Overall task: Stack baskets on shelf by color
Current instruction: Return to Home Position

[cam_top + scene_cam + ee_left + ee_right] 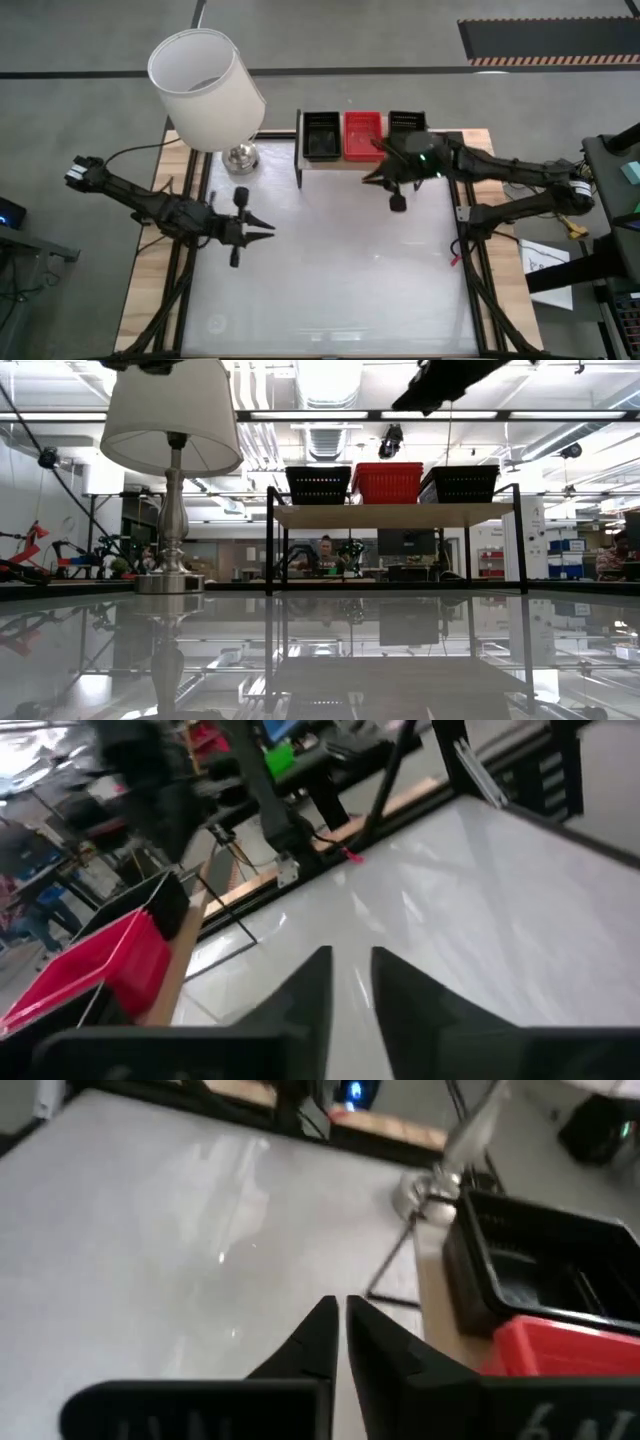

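— What is the biggest thing we see from above?

— The white-topped table (330,280) fills the high view. The lamp with a white drum shade and shiny metal base (205,90) stands at its far left corner. Along the far edge is the low light-wood shelf on thin black legs (395,515).

— And the baskets?

— We count three places on the shelf: a black perforated plastic basket (320,135) at the left end, a red perforated plastic basket (362,133) in the middle, and a second black basket (460,482) at the right end. From above, the right arm covers part of that last one. The low view shows all three in a row on the board, close side by side. Neither view lets us tell how many are nested in each place.

— Where are the arms?

— The right gripper (372,180) hangs over the table just in front of the shelf, near the red basket. Its wrist view shows us the fingers (318,1330): the tips almost touch, with nothing between them. The left gripper (266,227) hovers over the table's left half, well apart from the shelf. Its wrist view shows a narrow gap between the fingers, which hold nothing.

— Does the low view add anything about them?

— It shows only dark arm parts at its upper edge, so we learn nothing of the fingers there.
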